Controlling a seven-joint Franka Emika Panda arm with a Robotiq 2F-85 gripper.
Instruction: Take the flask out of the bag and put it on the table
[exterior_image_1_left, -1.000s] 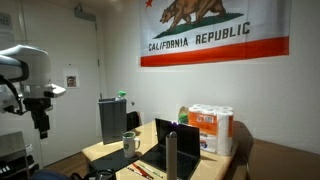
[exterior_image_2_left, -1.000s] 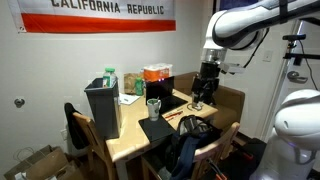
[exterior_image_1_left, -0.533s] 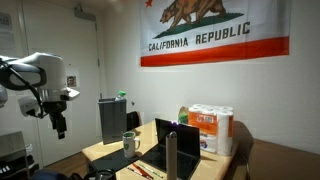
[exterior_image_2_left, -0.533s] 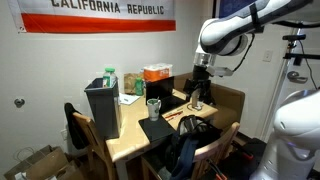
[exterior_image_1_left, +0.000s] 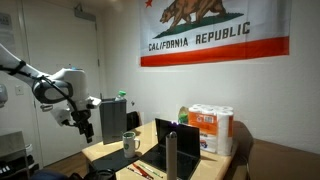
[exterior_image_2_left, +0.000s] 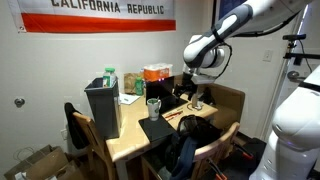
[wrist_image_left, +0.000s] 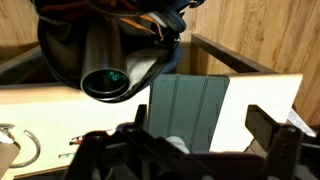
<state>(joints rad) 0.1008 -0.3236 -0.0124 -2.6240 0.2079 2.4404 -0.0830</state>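
In the wrist view a silver flask (wrist_image_left: 112, 62) lies on its side in the mouth of a dark bag (wrist_image_left: 58, 22), its round dark end facing me. My gripper (wrist_image_left: 205, 135) is open and empty, with its fingers spread over a grey-green tablet cover (wrist_image_left: 190, 105) on the light table (wrist_image_left: 40, 110), short of the flask. In both exterior views the gripper (exterior_image_1_left: 86, 130) (exterior_image_2_left: 192, 97) hangs above the table. The dark bag (exterior_image_2_left: 185, 150) sits at the table's near end by a chair.
On the table stand a grey bin (exterior_image_2_left: 103, 108) (exterior_image_1_left: 110, 120), a white mug (exterior_image_2_left: 153, 107), a laptop (exterior_image_1_left: 160, 140), a tall grey cylinder (exterior_image_1_left: 172, 155) and packs of paper towels (exterior_image_1_left: 212, 130). Wooden chairs (exterior_image_2_left: 225, 100) surround the table. A flag hangs on the wall.
The arm has swung in toward the table and come lower. The gripper now hangs over the table instead of beside it. It stays open.
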